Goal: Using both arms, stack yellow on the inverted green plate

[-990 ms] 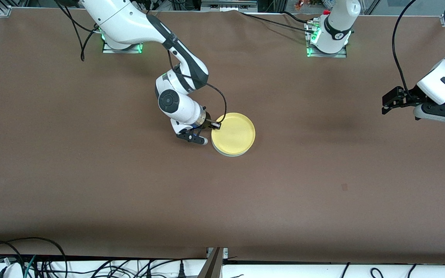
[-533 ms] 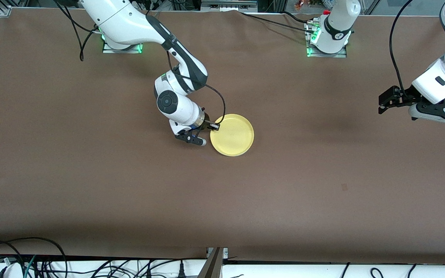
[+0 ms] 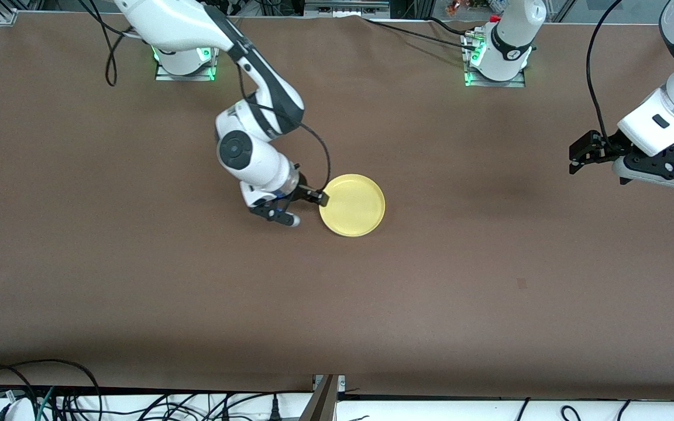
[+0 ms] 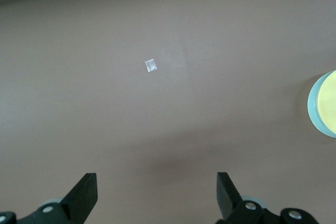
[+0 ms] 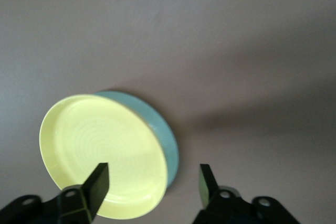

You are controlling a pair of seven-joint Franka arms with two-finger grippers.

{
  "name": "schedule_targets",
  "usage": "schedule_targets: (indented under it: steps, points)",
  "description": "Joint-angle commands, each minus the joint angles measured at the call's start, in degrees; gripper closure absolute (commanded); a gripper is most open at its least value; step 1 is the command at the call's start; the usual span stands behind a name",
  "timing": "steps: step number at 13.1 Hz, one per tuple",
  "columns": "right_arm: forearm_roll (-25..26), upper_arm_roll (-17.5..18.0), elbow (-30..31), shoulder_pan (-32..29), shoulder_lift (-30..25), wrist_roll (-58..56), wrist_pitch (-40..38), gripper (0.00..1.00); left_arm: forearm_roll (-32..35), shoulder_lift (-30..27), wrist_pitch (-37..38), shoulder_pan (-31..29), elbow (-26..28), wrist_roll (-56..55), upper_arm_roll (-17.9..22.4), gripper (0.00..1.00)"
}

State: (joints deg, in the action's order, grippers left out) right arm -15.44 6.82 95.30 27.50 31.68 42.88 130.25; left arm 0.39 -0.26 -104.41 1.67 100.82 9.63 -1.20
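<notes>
The yellow plate [image 3: 352, 204] lies rim-up on the green plate in the middle of the brown table. In the front view the green plate is almost wholly hidden under it. The right wrist view shows the yellow plate [image 5: 100, 150] with the green plate's [image 5: 168, 140] edge around one side. My right gripper [image 3: 278, 215] is open and empty, hovering just off the plates' edge toward the right arm's end; it also shows in its wrist view [image 5: 154, 174]. My left gripper [image 3: 662, 174] waits open and empty over the left arm's end of the table [image 4: 156, 187], where both plates [image 4: 328, 103] show at the picture's edge.
The two arm bases [image 3: 185, 64] [image 3: 495, 73] stand along the table's edge farthest from the front camera. Cables [image 3: 50, 397] lie along the edge nearest it. A small pale mark [image 3: 521, 283] is on the cloth, also seen in the left wrist view [image 4: 150, 65].
The yellow plate has settled flat onto the green plate. My right gripper has let go of its rim and drawn back toward the right arm's end. My left gripper has drifted slightly.
</notes>
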Motion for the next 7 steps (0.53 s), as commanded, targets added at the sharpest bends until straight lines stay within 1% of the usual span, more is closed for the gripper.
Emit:
schedule_targets:
  steps: [1, 2, 4, 6, 7]
  points:
    - [1.73, -7.93, -7.74, -0.16, -0.74, -9.70, -13.67, 0.00, 1.37, -0.62, -0.01, -0.26, -0.01, 1.01, -0.21, 0.00]
    - [1.64, -11.35, -9.68, -0.17, -0.74, -14.19, -16.67, 0.00, 1.46, -0.62, -0.01, -0.35, -0.01, 1.09, -0.21, 0.00]
    - [1.37, -18.30, -11.62, -0.17, -0.74, -23.41, -21.95, 0.00, 1.46, -0.62, -0.01, -0.35, -0.01, 1.09, -0.21, 0.00]
    - [1.72, -23.32, -14.34, -0.17, -1.61, -31.25, -29.49, 0.00, 1.37, -0.62, -0.01, -0.35, -0.01, 1.01, -0.21, 0.00]
    - [1.73, -26.39, -15.14, -0.17, -2.05, -34.76, -34.05, 0.00, 1.37, -0.62, -0.01, -0.35, -0.01, 1.09, -0.21, 0.00]
